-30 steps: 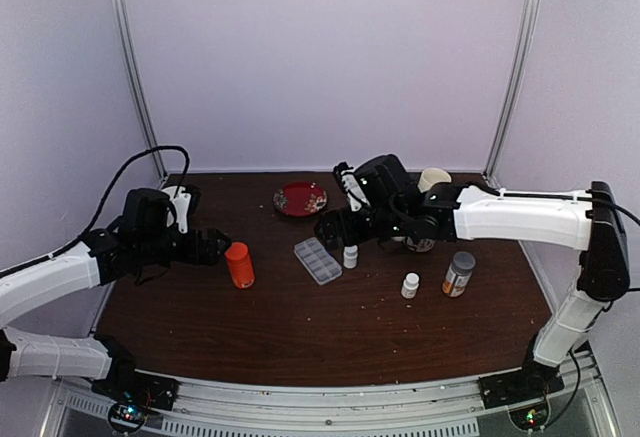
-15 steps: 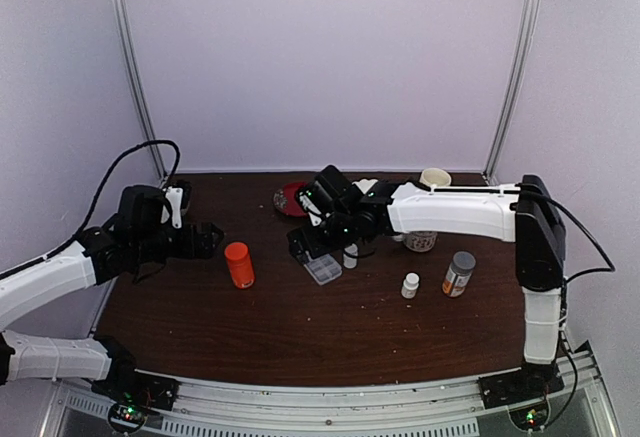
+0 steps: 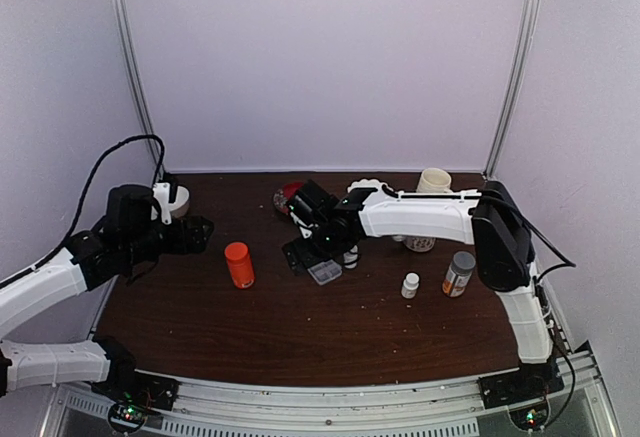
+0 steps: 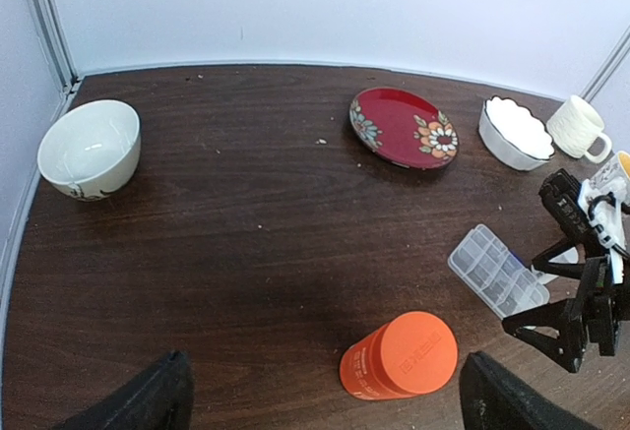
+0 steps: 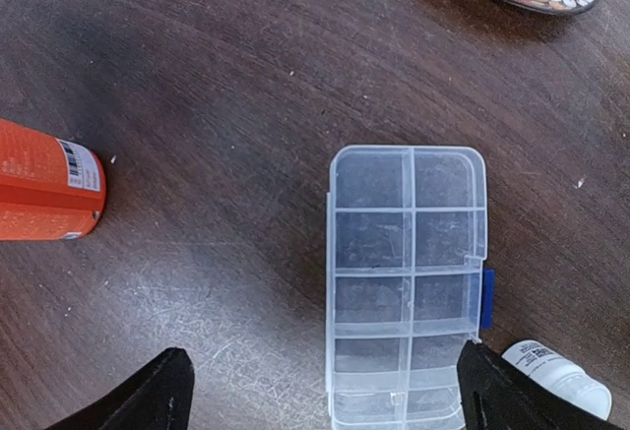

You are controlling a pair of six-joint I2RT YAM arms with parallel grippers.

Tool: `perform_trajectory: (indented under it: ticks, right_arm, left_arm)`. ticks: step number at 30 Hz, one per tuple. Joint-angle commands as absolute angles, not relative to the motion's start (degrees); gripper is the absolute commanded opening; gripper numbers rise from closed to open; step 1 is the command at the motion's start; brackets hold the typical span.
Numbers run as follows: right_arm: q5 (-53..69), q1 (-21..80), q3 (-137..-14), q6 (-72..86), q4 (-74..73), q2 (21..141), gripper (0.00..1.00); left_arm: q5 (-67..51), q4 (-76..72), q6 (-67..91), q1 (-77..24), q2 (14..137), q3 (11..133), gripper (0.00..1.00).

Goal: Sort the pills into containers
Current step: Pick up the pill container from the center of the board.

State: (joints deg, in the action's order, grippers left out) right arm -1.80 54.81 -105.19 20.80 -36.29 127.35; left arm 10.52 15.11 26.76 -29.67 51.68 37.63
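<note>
Above the pill box (image 5: 406, 282), right gripper (image 5: 325, 391) pointing down, jaws wide

Open tabletop (image 5: 217, 86) separates the clear pill box (image 5: 406, 282) from the orange bottle (image 5: 44, 194), while a small white bottle (image 5: 551, 371) stands just beside one corner.

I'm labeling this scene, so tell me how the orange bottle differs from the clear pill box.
Colour: the orange bottle is opaque orange; the pill box is clear. Shape: the bottle is a round cylinder; the box is a flat rectangle of two rows of cells. Pose: the bottle stands upright; the box lies flat. Both rest on the dark wooden table, apart.
</note>
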Motion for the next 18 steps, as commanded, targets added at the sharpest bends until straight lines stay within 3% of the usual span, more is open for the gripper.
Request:
perform_trajectory:
  ticks: [1,18]
  right_arm:
    - [-3.73,53.65,-107.14,20.8,-37.78,128.19,0.96]
    - [-4.27,52.24,-108.19,22.18,-39.61,132.03,0.96]
  left_arm:
    - [11.9,13.85,26.87,-29.53,52.0,36.9,0.98]
    - [12.61,13.93,26.68,-29.52,53.34,37.71,0.98]
